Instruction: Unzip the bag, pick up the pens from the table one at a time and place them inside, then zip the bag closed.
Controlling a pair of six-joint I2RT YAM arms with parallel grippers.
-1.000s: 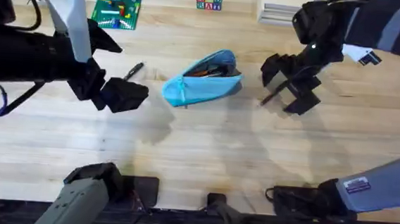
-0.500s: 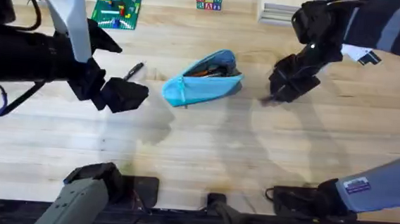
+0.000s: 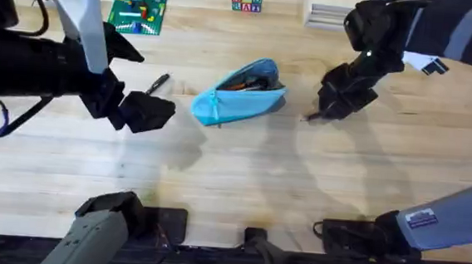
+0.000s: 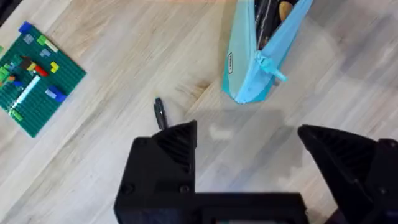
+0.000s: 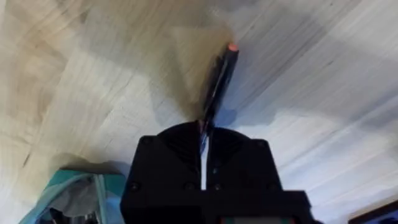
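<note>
Right wrist view has the action: the right hand (image 5: 205, 134) is clamped shut on a thin black pen (image 5: 217, 84), the shaft sticking out beyond the fingertips with a small reddish end showing, just above the tabletop (image 5: 323, 93). Overhead, that same right hand (image 3: 335, 106) sits right of the bag (image 3: 240, 95), the pen's tip poking out toward the near left, low over the wood. The grip looks taken near one end, so I'd judge the pen light and stiff but smooth, liable to pivot or slip between the pads if swung fast; a hold nearer its middle would ride steadier.

Out to the bag: light blue, soft, lying mid-tabletop with its zipper already open and dark and orange items visible inside. Being floppy fabric, the mouth may sag shut, so the pen wants to go in tip first along the opening.

Farther left, the left hand (image 3: 142, 111) hovers spread wide and empty, and the second pen (image 3: 159, 82) lies just beyond it, left of the bag.
</note>
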